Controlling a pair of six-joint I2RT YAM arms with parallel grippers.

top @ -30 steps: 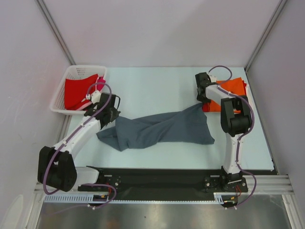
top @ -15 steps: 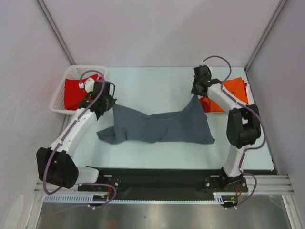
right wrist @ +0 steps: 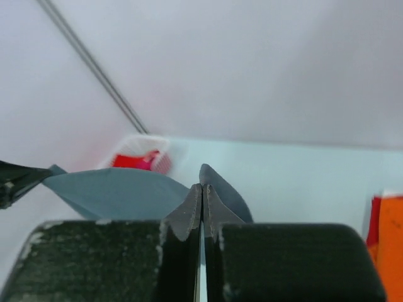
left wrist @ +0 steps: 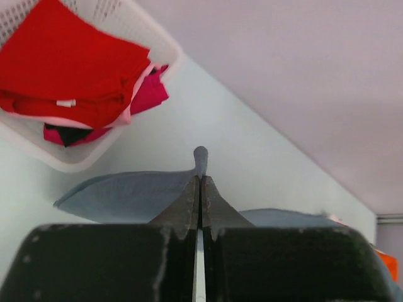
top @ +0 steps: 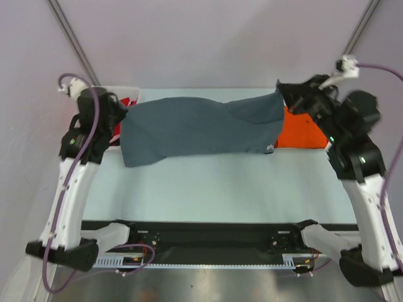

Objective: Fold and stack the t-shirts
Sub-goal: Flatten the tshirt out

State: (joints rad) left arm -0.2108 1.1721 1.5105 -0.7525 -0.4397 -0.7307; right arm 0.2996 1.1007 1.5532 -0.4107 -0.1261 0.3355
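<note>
both sets of fingers are clenched on the slate-grey t-shirt (top: 195, 126). the left gripper (top: 121, 118) has one upper corner and the right gripper (top: 281, 95) the other. in each wrist view the jaws meet with a nub of grey cloth squeezed at the tips.

the shirt is spread like a sheet between the arms, over the far half of the table (top: 208, 189). its long axis runs left-right and the free edge droops toward the bases. can't tell whether that edge touches the table.

the cloth lies inboard of both grippers, so neither arm is nearer and the load is shared evenly.

the orange t-shirt (top: 305, 133) lies flat just beside the right gripper, partly hidden by the grey shirt's right edge. the basket (left wrist: 63, 160), holding the red t-shirt (left wrist: 69, 69) and the pink t-shirt (left wrist: 150, 94), sits by the left arm.

my read is that the next move is a lay-down toward the near side. both arms need to travel together, because if the span closes the middle will sag and wrinkle.
</note>
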